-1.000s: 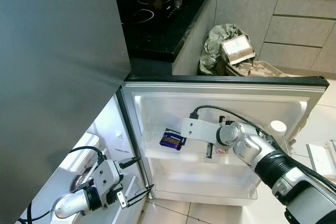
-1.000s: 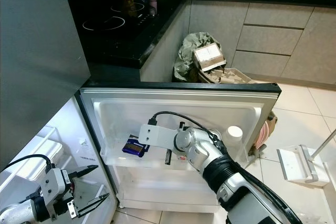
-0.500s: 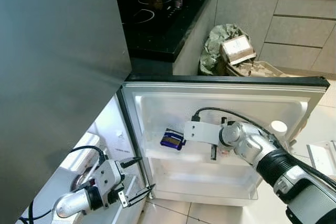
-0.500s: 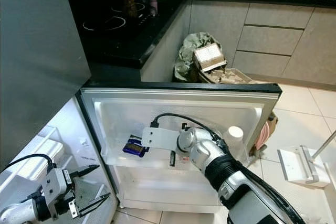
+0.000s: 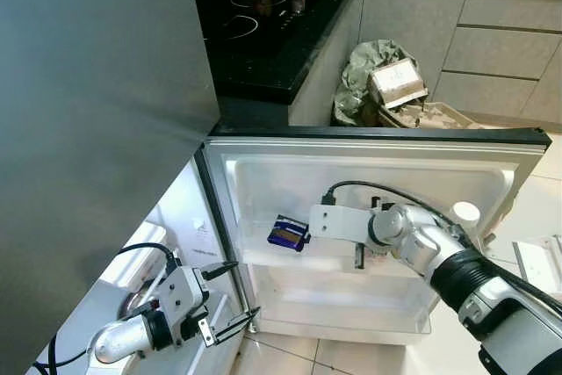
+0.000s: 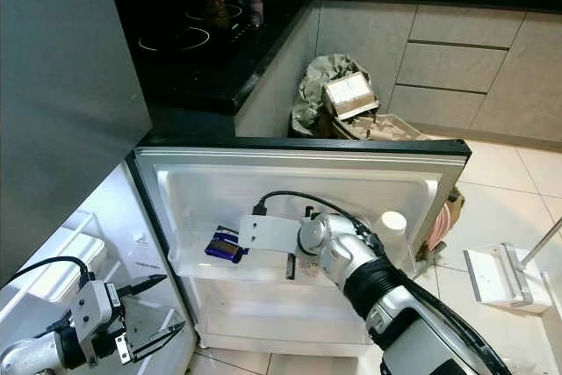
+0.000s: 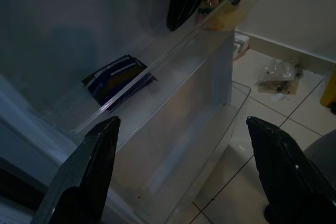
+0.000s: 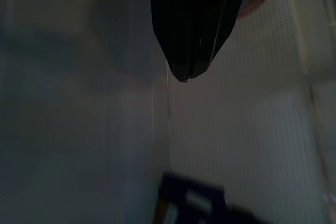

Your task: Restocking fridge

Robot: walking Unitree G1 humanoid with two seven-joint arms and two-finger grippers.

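Left eye view: the fridge door (image 5: 369, 151) hangs open, its inner side facing the camera, with two clear door shelves. A dark blue packet (image 5: 288, 233) lies at the robot's-left end of the upper door shelf (image 5: 307, 261). The right arm reaches into that shelf, and the right claw (image 5: 358, 256) points down into it, just to the right of the packet and apart from it. A white cap (image 5: 465, 213) shows inside the door's right edge. Low on the left, the left claw (image 5: 230, 299) hangs beside the door's hinge edge, its two fingers spread with nothing between them.

Right eye view: behind the door a black bench (image 6: 219, 50) carries a hob, and a bin (image 6: 347, 98) stuffed with paper and a cardboard box stands by the cabinets. A white dustpan (image 6: 505, 278) lies on the tiled floor at the right.

Left wrist view: the black fingers (image 7: 89, 166) stand wide apart, framing the lower door shelf (image 7: 210, 145). The packet rests on the shelf above it, and the right claw's dark tip dips in further along.

Right wrist view: dim and blurred. The right claw's fingers (image 8: 191, 22) are pressed together to a single point, gripping nothing, over the ribbed shelf floor; the packet is a dark shape at the frame's edge.
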